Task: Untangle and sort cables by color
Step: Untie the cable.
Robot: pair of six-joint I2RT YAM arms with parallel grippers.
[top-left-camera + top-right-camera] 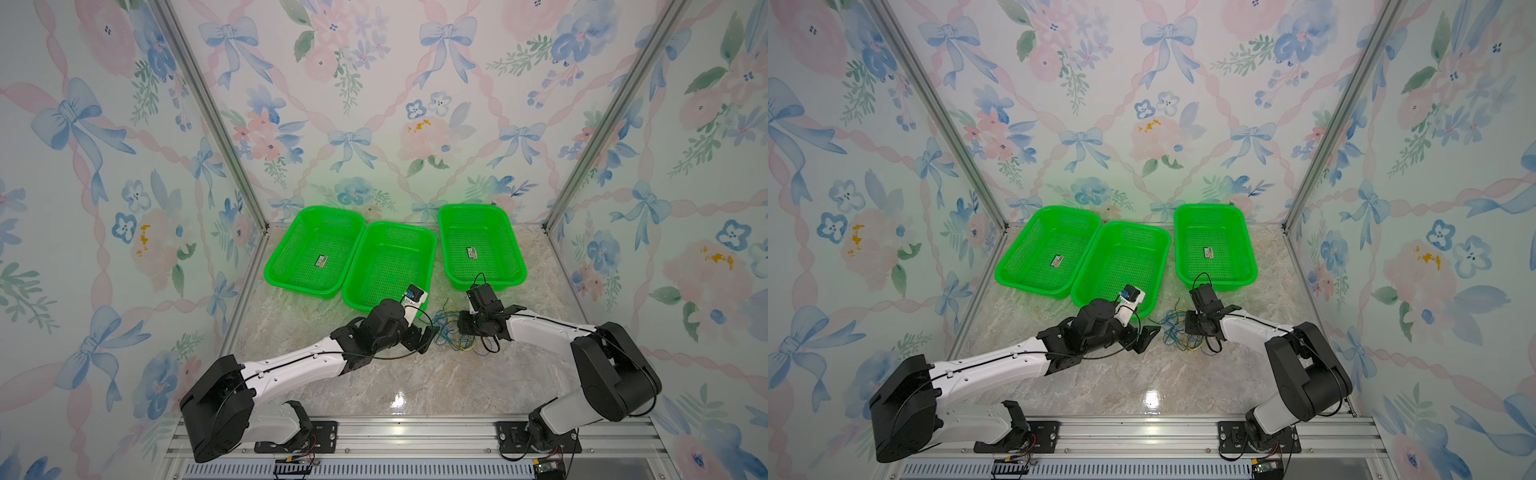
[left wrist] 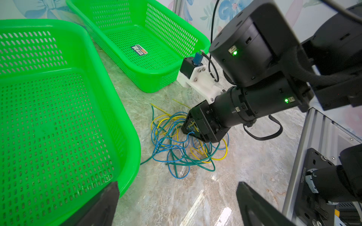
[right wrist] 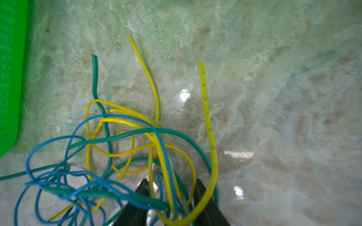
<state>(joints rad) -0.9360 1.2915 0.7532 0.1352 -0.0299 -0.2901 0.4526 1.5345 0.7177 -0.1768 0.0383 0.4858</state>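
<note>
The tangle of thin yellow, blue and dark green cables [image 2: 172, 148] lies on the glossy marble-patterned tabletop [image 1: 395, 378]. It is just in front of the gap between the middle bright green perforated plastic basket [image 1: 401, 226] and the matching right-hand basket [image 1: 517, 257]. The right gripper [image 3: 171, 187] sits in the tangle, its black jaws narrowed astride several strands; whether they pinch any cannot be told. The left gripper [image 1: 429, 338] hangs just beside the heap, its jaws spread wide and holding nothing.

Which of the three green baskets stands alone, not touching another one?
The right basket: bare table separates it from the middle basket, whose rim meets the left basket.
</note>
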